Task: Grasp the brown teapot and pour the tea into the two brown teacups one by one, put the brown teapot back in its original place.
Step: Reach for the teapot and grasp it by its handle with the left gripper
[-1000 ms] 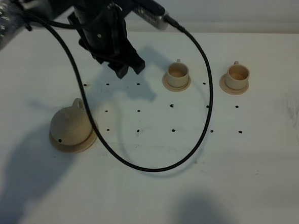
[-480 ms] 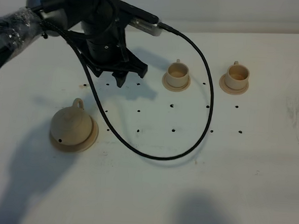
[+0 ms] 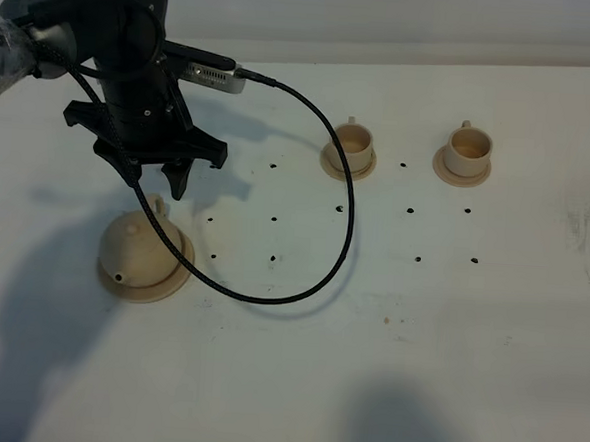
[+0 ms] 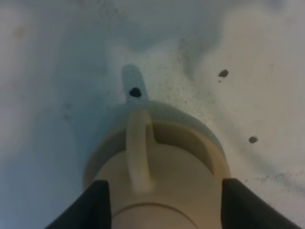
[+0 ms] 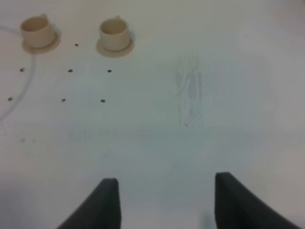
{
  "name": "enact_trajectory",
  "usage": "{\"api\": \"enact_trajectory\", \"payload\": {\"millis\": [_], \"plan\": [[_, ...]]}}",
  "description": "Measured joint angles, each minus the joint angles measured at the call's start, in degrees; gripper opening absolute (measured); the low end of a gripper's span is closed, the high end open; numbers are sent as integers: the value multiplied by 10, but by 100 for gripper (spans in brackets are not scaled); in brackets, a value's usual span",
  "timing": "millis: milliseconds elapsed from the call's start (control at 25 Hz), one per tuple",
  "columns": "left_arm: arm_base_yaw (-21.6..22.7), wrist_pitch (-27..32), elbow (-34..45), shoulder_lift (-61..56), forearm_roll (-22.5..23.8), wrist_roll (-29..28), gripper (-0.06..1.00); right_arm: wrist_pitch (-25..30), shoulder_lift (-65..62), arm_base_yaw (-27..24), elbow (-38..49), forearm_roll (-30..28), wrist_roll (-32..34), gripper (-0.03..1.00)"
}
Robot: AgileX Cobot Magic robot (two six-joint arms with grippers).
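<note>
The brown teapot [image 3: 138, 249] sits on its wide tan saucer [image 3: 161, 288] at the front left, its loop handle [image 4: 138, 150] pointing to the back. My left gripper [image 3: 155, 182] hangs open just above and behind that handle, both fingers clear of the pot, not closed on it. The two brown teacups [image 3: 353, 141] [image 3: 469, 145] stand on small saucers at the back, both upright. My right gripper [image 5: 167, 191] is open over bare table with nothing between its fingers; the same cups [image 5: 35, 29] [image 5: 114, 32] show far off in its view.
A black cable [image 3: 334, 233] loops from the left arm across the table between the teapot and the nearer cup. Small dark spots [image 3: 273, 221] dot the white table [image 3: 489, 323]. The right arm does not show in the high view.
My left arm has swung left and toward the front, from beside the nearer cup to just over the teapot's handle. The cable loop followed it. Its jaws stayed open.
</note>
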Motion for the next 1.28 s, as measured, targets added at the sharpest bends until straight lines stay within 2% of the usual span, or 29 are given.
{"api": "enact_trajectory", "payload": {"millis": [600, 1000, 1280], "plan": [[16, -24, 1, 46, 7, -9, 48, 0, 0, 0, 0, 0, 0, 43], [40, -52, 1, 68, 11, -11, 48, 0, 0, 0, 0, 0, 0, 43], [57, -49, 1, 68, 26, -4, 48, 0, 0, 0, 0, 0, 0, 43]]}}
